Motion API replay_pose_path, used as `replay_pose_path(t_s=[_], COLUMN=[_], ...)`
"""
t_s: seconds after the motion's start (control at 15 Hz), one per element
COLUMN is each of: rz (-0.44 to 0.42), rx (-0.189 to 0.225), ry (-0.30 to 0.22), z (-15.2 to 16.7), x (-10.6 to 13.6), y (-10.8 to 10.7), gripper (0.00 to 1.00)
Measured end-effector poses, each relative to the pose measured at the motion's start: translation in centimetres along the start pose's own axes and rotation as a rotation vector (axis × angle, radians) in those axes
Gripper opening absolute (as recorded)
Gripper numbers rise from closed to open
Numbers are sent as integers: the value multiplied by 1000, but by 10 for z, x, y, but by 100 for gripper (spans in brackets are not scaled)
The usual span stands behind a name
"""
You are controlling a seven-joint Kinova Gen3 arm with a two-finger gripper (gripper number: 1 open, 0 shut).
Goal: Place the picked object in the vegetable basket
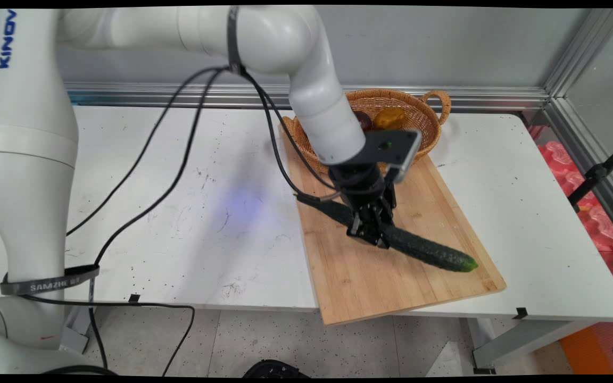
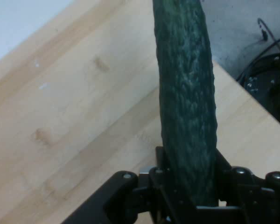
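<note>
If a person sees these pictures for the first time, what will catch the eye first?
First, the long dark green cucumber held above the wooden cutting board on the right half of the white table, with the black gripper closed around its middle. Behind the board stands a wicker basket with a yellow fruit inside.

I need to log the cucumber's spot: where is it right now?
In the main view, the cucumber is held diagonally above the wooden cutting board, right of centre, with the gripper closed around it.
</note>
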Motion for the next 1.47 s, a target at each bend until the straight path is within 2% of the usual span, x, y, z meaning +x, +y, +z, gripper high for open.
replay_pose_path(t_s=[0.2, 0.4, 0.67, 1.0, 1.13, 1.47], rz=[-22, -76, -149, -245, -312, -442], rx=[23, 70, 136, 230, 285, 388], ry=[16, 36, 56, 79, 96, 128], z=[-37, -73, -104, -132, -142, -149], x=[8, 14, 16, 13, 9, -2], y=[-1, -7, -21, -44, -59, -88], gripper=[0, 0, 0, 0, 0, 0])
